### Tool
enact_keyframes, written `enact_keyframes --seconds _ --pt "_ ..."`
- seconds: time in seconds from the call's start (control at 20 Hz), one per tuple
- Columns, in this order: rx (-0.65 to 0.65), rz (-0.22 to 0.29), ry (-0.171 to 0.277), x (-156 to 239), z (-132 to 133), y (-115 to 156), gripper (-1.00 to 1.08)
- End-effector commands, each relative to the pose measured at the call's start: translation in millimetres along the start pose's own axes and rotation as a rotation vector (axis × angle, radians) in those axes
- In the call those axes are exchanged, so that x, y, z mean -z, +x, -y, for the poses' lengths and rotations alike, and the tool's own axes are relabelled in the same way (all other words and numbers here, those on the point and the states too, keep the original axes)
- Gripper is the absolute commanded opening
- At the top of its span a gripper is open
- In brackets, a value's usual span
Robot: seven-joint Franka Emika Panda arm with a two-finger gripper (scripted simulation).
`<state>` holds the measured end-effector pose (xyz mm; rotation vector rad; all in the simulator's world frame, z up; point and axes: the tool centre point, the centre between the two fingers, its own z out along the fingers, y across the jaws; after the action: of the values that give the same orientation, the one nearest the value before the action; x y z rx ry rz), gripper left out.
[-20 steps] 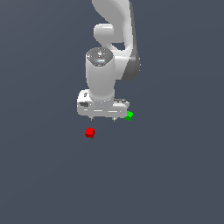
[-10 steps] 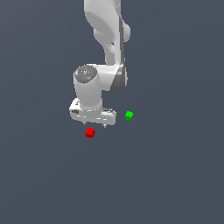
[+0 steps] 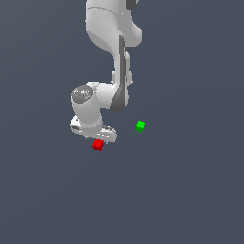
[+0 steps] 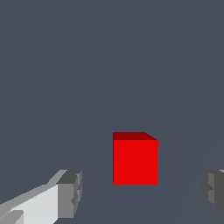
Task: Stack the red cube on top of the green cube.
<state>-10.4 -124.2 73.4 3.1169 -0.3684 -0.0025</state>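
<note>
The red cube (image 3: 97,145) rests on the dark grey floor, just under the white gripper (image 3: 96,138) in the exterior view. In the wrist view the red cube (image 4: 134,159) fills the space ahead between the two grey fingertips (image 4: 70,194), which stand wide apart on either side without touching it. The gripper (image 4: 142,192) is open and holds nothing. The green cube (image 3: 140,126) sits alone on the floor, off toward the exterior view's right and a little farther back. It does not appear in the wrist view.
The white arm (image 3: 112,38) reaches down from the upper part of the exterior view. The flat dark grey floor (image 3: 181,190) spreads all around the two cubes.
The gripper has swung away from the green cube toward the exterior view's left and dropped lower, now hanging right over the red cube. Neither cube has moved.
</note>
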Motion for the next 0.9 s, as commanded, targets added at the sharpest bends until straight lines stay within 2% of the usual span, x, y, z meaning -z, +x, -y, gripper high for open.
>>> enact_keyframes --seconds 0.0,0.3,0.85 --pt "-0.005 -0.001 0.003 -3 -2 1 1.0" --pt "-0.004 0.0 0.002 -8 -1 0 1.0" --pt "-0.005 -0.001 0.003 -52 -1 0 1.0"
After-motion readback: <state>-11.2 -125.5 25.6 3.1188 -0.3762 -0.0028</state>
